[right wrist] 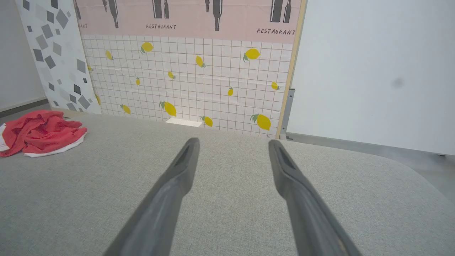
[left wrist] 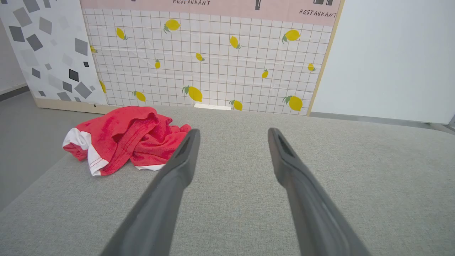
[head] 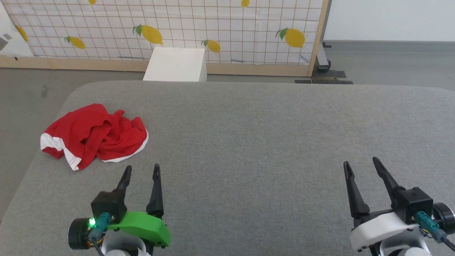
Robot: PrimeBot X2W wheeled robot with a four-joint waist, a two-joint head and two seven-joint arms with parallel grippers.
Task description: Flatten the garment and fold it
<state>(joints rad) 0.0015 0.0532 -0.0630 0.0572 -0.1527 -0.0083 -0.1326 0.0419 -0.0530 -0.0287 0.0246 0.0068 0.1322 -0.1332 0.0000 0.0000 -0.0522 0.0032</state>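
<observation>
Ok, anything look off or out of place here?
Only the garment: crumpled in a heap near the left edge of the gray surface, not spread flat. Nothing spilled or damaged. The left pincer and right pincer stand open, clear of it.

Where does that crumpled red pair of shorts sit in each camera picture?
Head view: crumpled bright red fabric shorts, left, mid-height, on grey padded surface.
Left wrist view: shorts left of centre.
Right wrist view: shorts at far left edge.
Shared landmark: lemon-print grid panel behind.
</observation>
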